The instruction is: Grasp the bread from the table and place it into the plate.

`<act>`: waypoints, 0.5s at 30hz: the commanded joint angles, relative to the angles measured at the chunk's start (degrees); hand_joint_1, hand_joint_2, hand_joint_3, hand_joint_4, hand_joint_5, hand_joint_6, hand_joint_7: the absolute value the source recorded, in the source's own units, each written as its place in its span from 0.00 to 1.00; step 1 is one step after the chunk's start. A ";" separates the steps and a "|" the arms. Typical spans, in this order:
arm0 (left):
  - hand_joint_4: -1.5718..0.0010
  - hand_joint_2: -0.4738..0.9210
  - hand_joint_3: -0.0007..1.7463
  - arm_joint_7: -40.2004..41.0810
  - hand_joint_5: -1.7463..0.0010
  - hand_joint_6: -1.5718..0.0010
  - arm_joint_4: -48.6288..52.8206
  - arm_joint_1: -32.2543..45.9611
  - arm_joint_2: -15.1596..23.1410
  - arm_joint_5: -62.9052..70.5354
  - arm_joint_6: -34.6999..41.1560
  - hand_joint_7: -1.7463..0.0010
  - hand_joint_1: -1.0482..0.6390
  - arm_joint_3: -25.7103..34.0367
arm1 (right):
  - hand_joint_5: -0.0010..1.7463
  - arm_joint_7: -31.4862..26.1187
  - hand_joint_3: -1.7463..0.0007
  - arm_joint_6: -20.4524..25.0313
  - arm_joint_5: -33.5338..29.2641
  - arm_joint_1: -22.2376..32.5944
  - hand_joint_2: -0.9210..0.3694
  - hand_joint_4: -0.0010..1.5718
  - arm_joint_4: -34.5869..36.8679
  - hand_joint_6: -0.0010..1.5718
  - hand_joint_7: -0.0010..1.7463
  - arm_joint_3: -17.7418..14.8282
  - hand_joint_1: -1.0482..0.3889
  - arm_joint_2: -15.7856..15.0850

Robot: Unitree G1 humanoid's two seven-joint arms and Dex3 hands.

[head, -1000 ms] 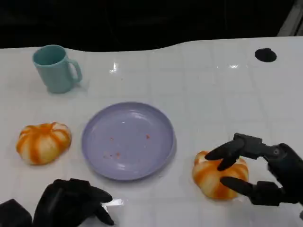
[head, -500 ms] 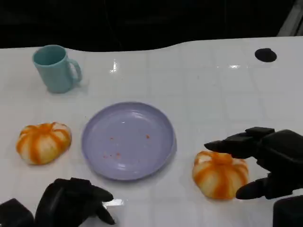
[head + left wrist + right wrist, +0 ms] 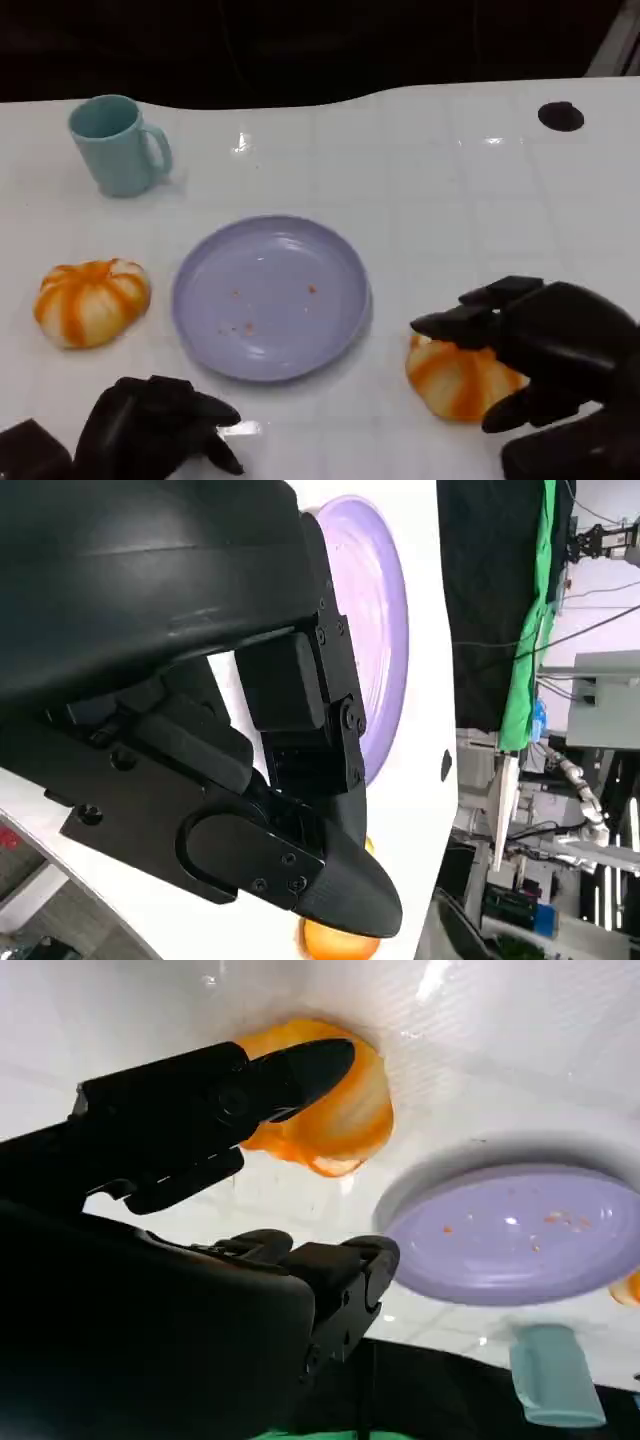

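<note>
Right of the plate (image 3: 270, 297): your right hand (image 3: 540, 345) has lowered over the bread (image 3: 455, 378), fingers spread, not yet gripping.

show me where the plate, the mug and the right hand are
plate (image 3: 262, 352), head view, bare near rim
mug (image 3: 112, 150), head view, side wall
right hand (image 3: 545, 340), head view, back of the hand
</note>
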 commanded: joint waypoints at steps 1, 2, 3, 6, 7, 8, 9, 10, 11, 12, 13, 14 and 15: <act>0.07 0.96 0.00 0.21 0.61 0.00 -0.31 -0.02 0.74 -0.40 -0.26 0.89 0.00 0.41 | 0.10 -1.56 1.00 0.93 -1.59 -2.25 0.07 0.13 4.45 0.20 0.00 1.96 0.39 0.66; 0.07 0.96 0.00 0.33 0.61 0.00 -0.37 0.01 0.73 -0.36 -0.24 0.89 0.00 0.43 | 0.10 -1.66 1.00 1.32 -2.03 -2.76 0.07 0.13 5.44 0.20 0.00 2.46 0.39 0.86; 0.07 0.96 0.00 0.40 0.61 0.00 -0.43 0.05 0.74 -0.30 -0.24 0.89 0.00 0.42 | 0.09 -1.87 1.00 1.61 -2.48 -3.18 0.07 0.13 6.28 0.20 0.00 2.89 0.39 1.00; 0.07 0.96 0.00 0.28 0.61 0.00 -0.38 0.07 0.78 -0.27 -0.33 0.89 0.00 0.40 | 0.09 -2.73 1.00 2.31 -3.42 -4.36 0.07 0.13 9.08 0.20 0.00 3.99 0.40 1.46; 0.07 0.96 0.00 0.47 0.61 0.00 -0.53 0.23 0.79 -0.12 -0.37 0.89 0.00 0.37 | 0.09 -3.01 1.00 2.57 -3.56 -4.61 0.06 0.13 9.95 0.20 0.00 4.27 0.40 1.60; 0.06 0.96 0.00 0.48 0.61 0.00 -0.56 0.31 0.79 -0.07 -0.54 0.89 0.00 0.37 | 0.08 -3.39 1.00 2.72 -3.70 -4.82 0.06 0.13 10.76 0.20 0.00 4.49 0.40 1.68; 0.06 0.96 0.00 0.44 0.61 0.00 -0.65 0.46 0.81 -0.07 -0.62 0.89 0.00 0.37 | 0.08 -3.78 1.00 2.80 -3.72 -4.93 0.06 0.14 11.40 0.21 0.00 4.67 0.41 1.76; 0.06 0.96 0.00 0.19 0.61 0.00 -0.75 0.56 0.82 -0.31 -0.51 0.89 0.00 0.42 | 0.08 -4.16 1.00 2.91 -3.84 -5.01 0.06 0.14 11.90 0.21 0.00 4.88 0.41 1.78; 0.06 0.96 0.00 0.03 0.61 0.00 -0.91 0.64 0.80 -0.54 -0.22 0.89 0.00 0.45 | 0.08 -4.40 1.00 3.11 -3.97 -5.12 0.06 0.14 12.34 0.21 0.00 5.09 0.41 1.74; 0.07 0.96 0.00 -0.07 0.61 0.00 -1.00 0.69 0.79 -0.69 -0.04 0.89 0.00 0.47 | 0.07 -4.71 1.00 3.20 -4.00 -5.21 0.06 0.14 12.75 0.21 0.00 5.23 0.41 1.68; 0.07 0.96 0.00 0.02 0.61 0.00 -1.08 0.73 0.83 -0.59 0.00 0.89 0.00 0.43 | 0.07 -5.19 1.00 3.22 -4.24 -5.32 0.06 0.14 13.17 0.21 0.00 5.40 0.41 1.55; 0.07 0.96 0.00 0.07 0.61 0.00 -1.08 0.76 0.89 -0.44 -0.18 0.89 0.00 0.38 | 0.07 -5.69 1.00 3.17 -4.41 -5.43 0.06 0.14 13.57 0.21 0.00 5.55 0.41 1.44; 0.07 0.96 0.00 0.11 0.61 0.00 -1.09 0.77 0.92 -0.37 -0.25 0.89 0.00 0.35 | 0.07 -6.14 1.00 3.17 -4.58 -5.56 0.06 0.14 13.97 0.21 0.00 5.70 0.41 1.37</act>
